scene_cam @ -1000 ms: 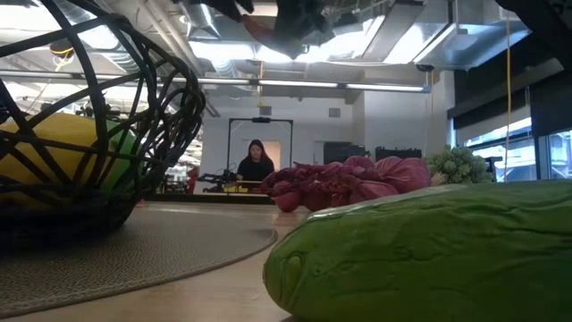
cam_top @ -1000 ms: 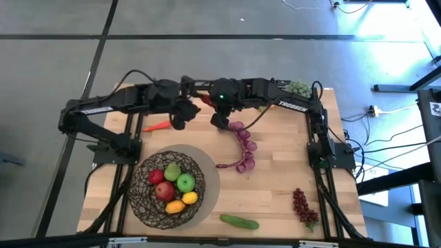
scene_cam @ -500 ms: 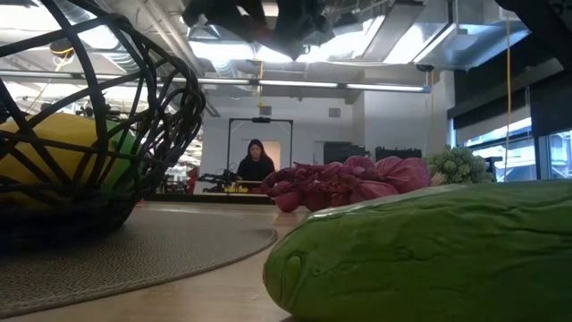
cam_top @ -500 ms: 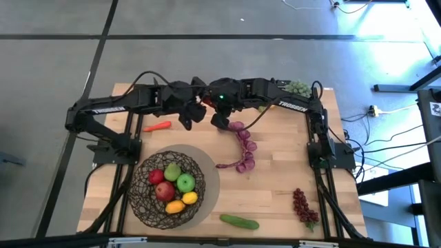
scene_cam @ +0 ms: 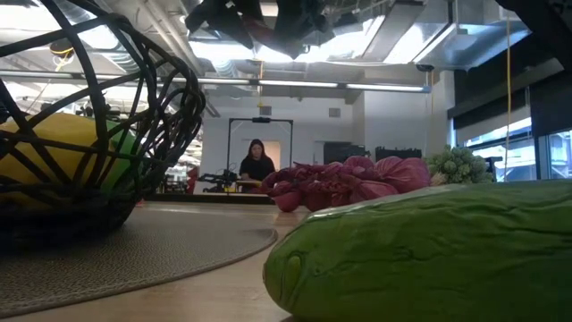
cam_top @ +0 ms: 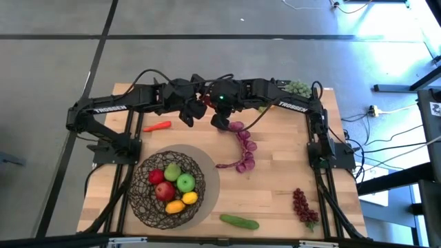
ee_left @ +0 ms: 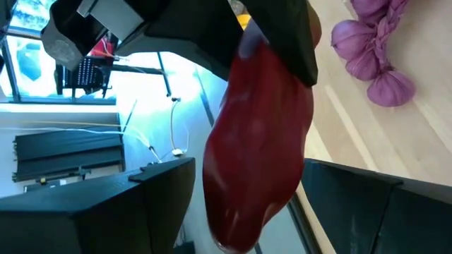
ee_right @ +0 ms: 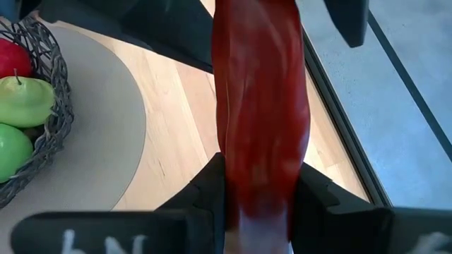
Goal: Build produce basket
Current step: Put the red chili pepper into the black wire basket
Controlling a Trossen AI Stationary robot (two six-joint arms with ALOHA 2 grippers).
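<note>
Red chili (ee_right: 260,113) clamped between right fingers (ee_right: 212,190), left fingers (ee_left: 169,190) flanking.

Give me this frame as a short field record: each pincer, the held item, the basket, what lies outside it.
right pincer: shut on red pepper, raised above the table
left pincer: open, fingers either side of the pepper's free end
basket: holds apples and yellow and orange fruits
outside basket: chili, purple onions, dark-red grapes, cucumber, green grapes
</note>
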